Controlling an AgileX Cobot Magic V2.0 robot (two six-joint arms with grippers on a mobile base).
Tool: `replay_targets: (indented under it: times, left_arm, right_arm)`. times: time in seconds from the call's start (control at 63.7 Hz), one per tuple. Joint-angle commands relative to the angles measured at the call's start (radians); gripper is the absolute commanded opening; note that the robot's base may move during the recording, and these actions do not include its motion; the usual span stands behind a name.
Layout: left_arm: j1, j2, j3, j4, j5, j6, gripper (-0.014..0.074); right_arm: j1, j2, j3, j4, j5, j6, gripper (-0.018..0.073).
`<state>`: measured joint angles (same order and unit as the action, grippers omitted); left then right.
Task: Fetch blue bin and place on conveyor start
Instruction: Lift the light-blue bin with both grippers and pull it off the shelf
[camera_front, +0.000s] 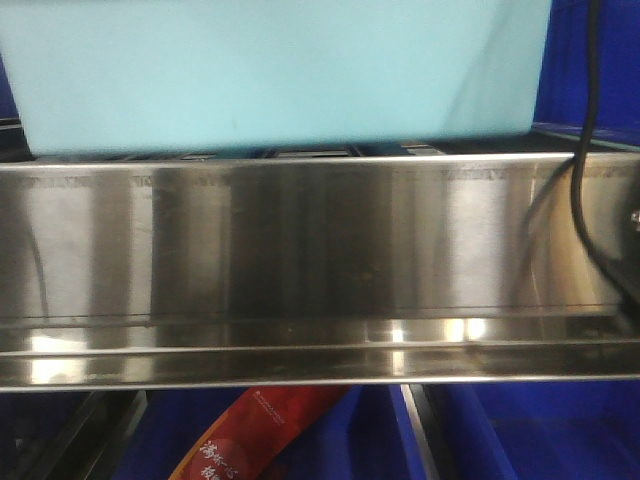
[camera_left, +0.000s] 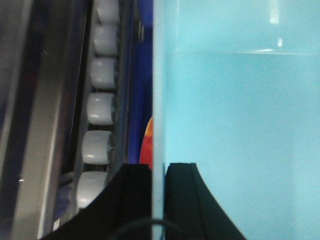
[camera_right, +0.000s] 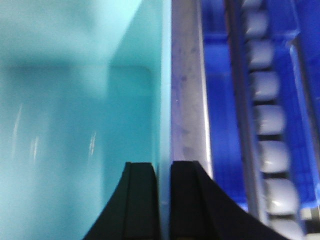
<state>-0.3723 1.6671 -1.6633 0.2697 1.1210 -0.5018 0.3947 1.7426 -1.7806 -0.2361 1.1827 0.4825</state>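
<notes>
one blue bin (camera_front: 280, 70) in left hand (camera_left: 158, 169), right hand (camera_right: 162, 166)

1. Across my front view runs a wide stainless-steel rail (camera_front: 300, 270), brushed and shiny, with bright reflections on its lower ledge.
2. A black cable (camera_front: 588, 110) hangs down on the right and crosses in front of the rail's right end.
3. Below the rail I see a red packet (camera_front: 262, 432) with printing too blurred to read, and dark blue crates (camera_front: 540, 440) around it.
4. In the left wrist view, a row of white rollers (camera_left: 100, 107) runs along a grey metal channel (camera_left: 40, 150).
5. In the right wrist view, a second roller row (camera_right: 272, 155) sits beside a steel strip (camera_right: 187, 100), with blue crate plastic between them.
</notes>
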Motion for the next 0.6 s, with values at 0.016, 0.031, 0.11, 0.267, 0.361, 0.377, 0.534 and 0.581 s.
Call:
replay_targets:
  times: [0.016, 0.031, 0.11, 0.267, 0.361, 0.377, 0.534, 0.581]
  left_arm:
    - [-0.024, -0.076, -0.012, 0.010, -0.009, -0.023, -0.0111]
    - [-0.024, -0.083, -0.015, 0.010, -0.009, -0.023, -0.0111]
    - [-0.031, -0.114, -0.039, 0.014, -0.009, -0.025, -0.0111]
    - [-0.038, -0.130, -0.169, 0.040, 0.027, -0.022, -0.0111]
    - [-0.060, -0.130, -0.246, 0.097, 0.034, -0.019, -0.0111]
    - [-0.063, -0.130, -0.260, 0.108, 0.038, -0.016, -0.0111]
    - [-0.070, -0.130, -0.331, 0.122, 0.060, -0.004, -0.0111]
    - [-0.070, -0.130, -0.334, 0.122, 0.060, -0.004, -0.0111]
  right_arm:
    - [0.020, -0.093, -0.015, -0.016, -0.030, 0.006, -0.0165]
    - [0.021, -0.101, -0.017, -0.016, -0.032, 0.006, -0.0165]
    - [0.024, -0.131, -0.038, -0.027, -0.034, 0.006, -0.0165]
    - [0.035, -0.150, -0.149, -0.071, -0.016, 0.004, -0.0165]
    - [0.055, -0.150, -0.224, -0.111, -0.001, -0.003, -0.0165]
    - [0.059, -0.150, -0.238, -0.115, -0.001, -0.007, -0.0165]
    - [0.071, -0.150, -0.307, -0.128, 0.001, -0.012, -0.0165]
    - [0.071, -0.150, -0.310, -0.134, 0.009, -0.012, -0.0165]
